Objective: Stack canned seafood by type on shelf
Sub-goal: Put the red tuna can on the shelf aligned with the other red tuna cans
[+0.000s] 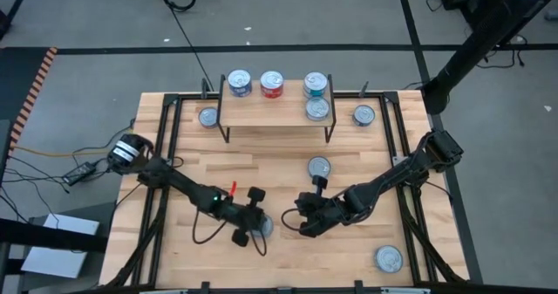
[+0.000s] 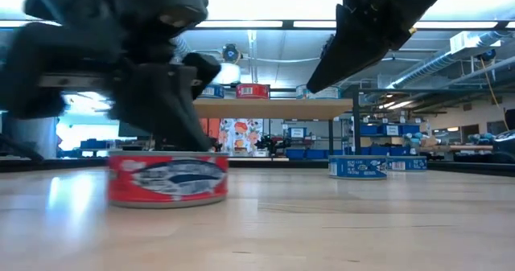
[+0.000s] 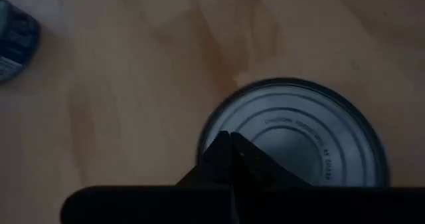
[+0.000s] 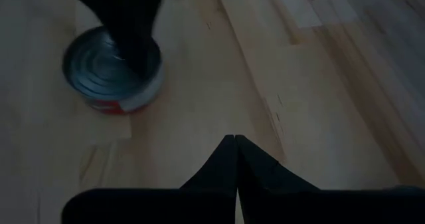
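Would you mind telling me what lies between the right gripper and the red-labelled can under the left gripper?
Only bare wooden tabletop. The right wrist view shows it plainly: open planks run from the shut right gripper to the red-labelled can, over which the shut left gripper sits.

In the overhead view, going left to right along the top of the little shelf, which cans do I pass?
On the shelf: blue-labelled can → red-labelled can → teal-labelled can. A fourth can sits just in front of the teal one, so its place in the order is unclear.
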Motion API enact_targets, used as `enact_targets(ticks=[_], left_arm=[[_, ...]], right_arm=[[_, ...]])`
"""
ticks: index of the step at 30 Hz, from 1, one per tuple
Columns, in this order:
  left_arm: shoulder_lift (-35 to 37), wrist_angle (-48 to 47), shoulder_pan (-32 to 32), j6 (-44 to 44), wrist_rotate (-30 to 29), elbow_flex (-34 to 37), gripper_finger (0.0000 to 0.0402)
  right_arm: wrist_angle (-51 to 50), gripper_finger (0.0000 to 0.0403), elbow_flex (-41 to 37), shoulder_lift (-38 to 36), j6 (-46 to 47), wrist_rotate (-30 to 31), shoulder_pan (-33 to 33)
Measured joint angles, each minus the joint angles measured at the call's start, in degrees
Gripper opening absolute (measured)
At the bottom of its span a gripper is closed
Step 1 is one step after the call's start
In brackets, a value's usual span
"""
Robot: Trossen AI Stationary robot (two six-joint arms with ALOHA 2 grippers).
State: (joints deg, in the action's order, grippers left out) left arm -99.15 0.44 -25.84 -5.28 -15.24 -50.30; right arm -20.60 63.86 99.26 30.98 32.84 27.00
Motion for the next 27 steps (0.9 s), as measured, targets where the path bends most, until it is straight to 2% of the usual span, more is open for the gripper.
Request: enact_targets(ticks=[5,10,15,17,21,27], left_arm=[[-0.93,4.34,3.7,-2.28,-0.16,0.51,0.0001],[-0.94,16.27,6.72,-3.81,0.41,3.81,0.0001],[3.56,22.35,7.09,-5.0,1.43,7.44,0.0001],[6.85,23.65,6.99,-5.09,1.39,10.37,0.0001],[12.54,32.34,6.92,-3.94,1.36,18.58,0.0001],[16.54,43.69,7.02,-1.83,0.39,30.92,0.0001]], right_arm=[[0.02,0.001,0.0,0.0,0.33,0.01,0.71],[0.73,0.001,0.0,0.0,0.51,0.07,1.24],[2.72,0.001,0.0,0.0,0.56,0.09,1.41],[4.6,0.001,-0.02,0.0,1.41,0.08,1.4],[11.86,0.0016,-1.04,0.0,0.88,-1.44,1.35],[25.17,0.0018,-2.78,2.31,-8.86,-7.18,0.7]])
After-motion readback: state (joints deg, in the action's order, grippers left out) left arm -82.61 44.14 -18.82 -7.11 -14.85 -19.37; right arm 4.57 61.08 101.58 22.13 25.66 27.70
